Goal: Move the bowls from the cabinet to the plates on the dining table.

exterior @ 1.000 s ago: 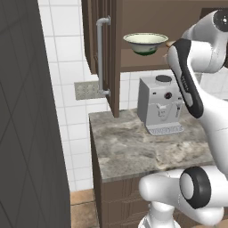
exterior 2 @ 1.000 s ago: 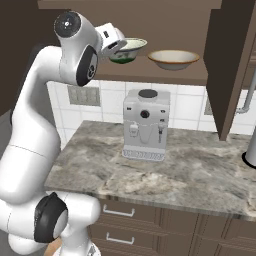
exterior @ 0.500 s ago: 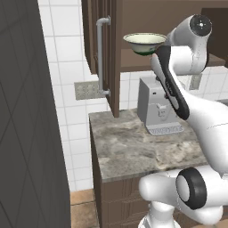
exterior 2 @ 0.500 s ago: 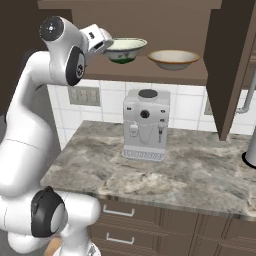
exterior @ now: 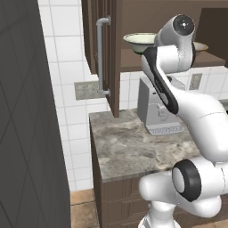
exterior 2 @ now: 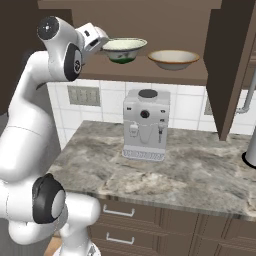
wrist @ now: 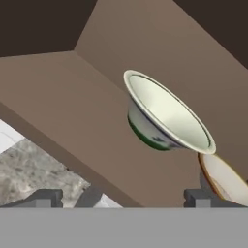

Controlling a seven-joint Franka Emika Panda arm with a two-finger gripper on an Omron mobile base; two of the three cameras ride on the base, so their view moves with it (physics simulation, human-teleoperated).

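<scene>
Reaching for the first bowl.
The gripper (exterior 2: 101, 42), jaws wide open, hung beside the white bowl (exterior 2: 122, 49) on the cabinet (exterior 2: 150, 70) shelf; a clumsy approach might knock it into the tan bowl (exterior 2: 173, 59).

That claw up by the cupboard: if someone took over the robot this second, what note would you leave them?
Claw: open, holding nothing, raised at shelf height just left of the cream bowl, apart from it.
Bowls: both on the open cabinet shelf, cream bowl on the left, tan bowl on the right, above the coffee machine on the counter.
Done: cabinet door open; claw brought up to the shelf.
Left: grasp each bowl and carry it to a plate on the dining table.
</scene>
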